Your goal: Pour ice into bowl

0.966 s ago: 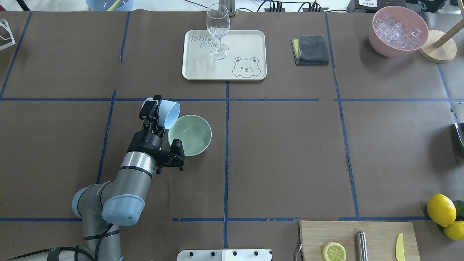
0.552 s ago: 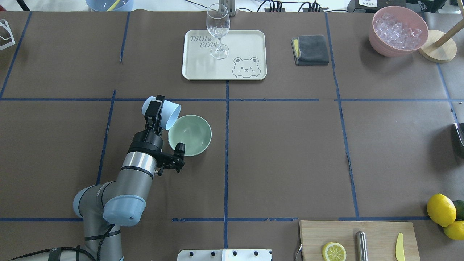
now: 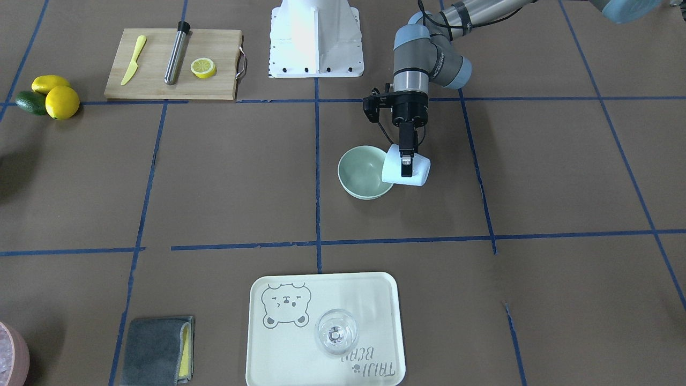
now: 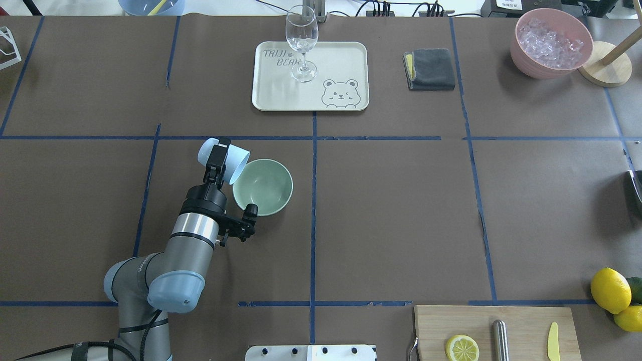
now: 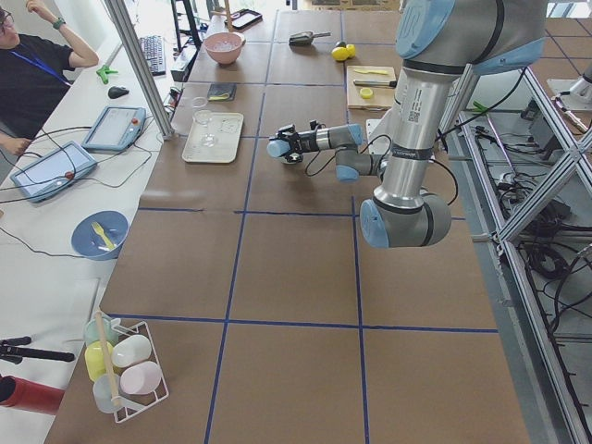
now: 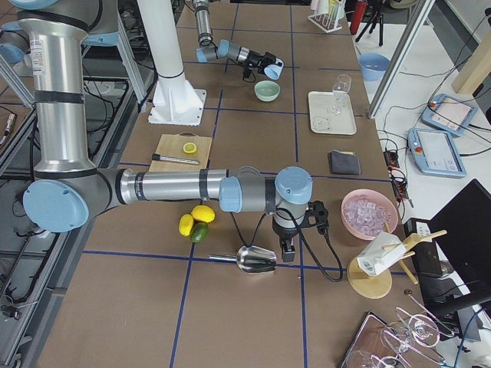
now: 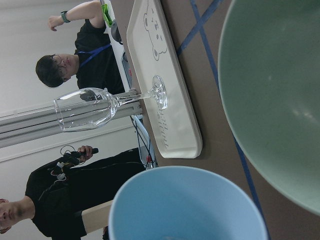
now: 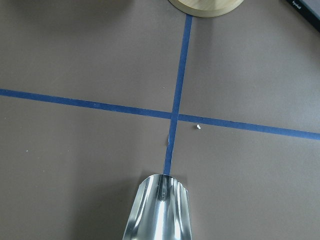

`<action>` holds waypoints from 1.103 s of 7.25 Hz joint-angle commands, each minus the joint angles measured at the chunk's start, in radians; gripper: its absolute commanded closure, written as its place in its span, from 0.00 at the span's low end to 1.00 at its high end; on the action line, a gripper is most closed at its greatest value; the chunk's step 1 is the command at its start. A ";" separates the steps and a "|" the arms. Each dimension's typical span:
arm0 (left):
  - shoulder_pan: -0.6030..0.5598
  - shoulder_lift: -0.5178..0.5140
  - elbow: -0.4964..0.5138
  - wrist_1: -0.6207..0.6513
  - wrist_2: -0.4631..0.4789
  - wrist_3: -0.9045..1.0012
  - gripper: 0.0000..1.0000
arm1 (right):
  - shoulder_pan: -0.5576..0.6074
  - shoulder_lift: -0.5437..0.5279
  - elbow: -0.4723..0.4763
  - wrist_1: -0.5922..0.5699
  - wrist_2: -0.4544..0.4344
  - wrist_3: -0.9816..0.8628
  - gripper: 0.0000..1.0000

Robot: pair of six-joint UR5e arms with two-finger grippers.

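Risk: your cup's [image 4: 236, 160] mouth overlaps only the left rim of the bowl [image 4: 266, 188]. Tip fast and ice cubes could strike that edge and skip onto the counter [image 4: 401, 210].
Left gripper [image 4: 219, 153]: clamped on the light blue cup, tilted toward the bowl.
Cup: no ice cubes show in the part of its inside you can see.
Bowl: mint green, left of mid-counter, bare inside.
Right gripper [image 6: 286, 251]: by a metal scoop [image 6: 253, 261]; open and empty.
Glass [image 4: 301, 42]: looks empty, on a tray [image 4: 346, 55].
Pink container [image 4: 550, 42]: far right, heaped with crushed-looking ice.
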 commanded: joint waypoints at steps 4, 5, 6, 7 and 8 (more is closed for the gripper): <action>0.006 -0.013 0.001 0.000 0.001 0.181 1.00 | 0.000 0.000 0.000 0.000 0.000 0.000 0.00; 0.006 -0.013 0.001 0.000 0.002 0.183 1.00 | 0.000 0.000 0.000 0.000 0.000 -0.002 0.00; 0.006 -0.013 0.001 0.000 0.001 0.183 1.00 | 0.000 0.000 -0.002 0.000 0.000 -0.002 0.00; 0.006 -0.013 -0.001 0.000 0.001 0.184 1.00 | 0.000 0.000 0.000 0.000 0.000 0.000 0.00; 0.006 -0.013 -0.002 0.000 0.001 0.184 1.00 | 0.000 0.000 0.000 0.000 0.000 -0.002 0.00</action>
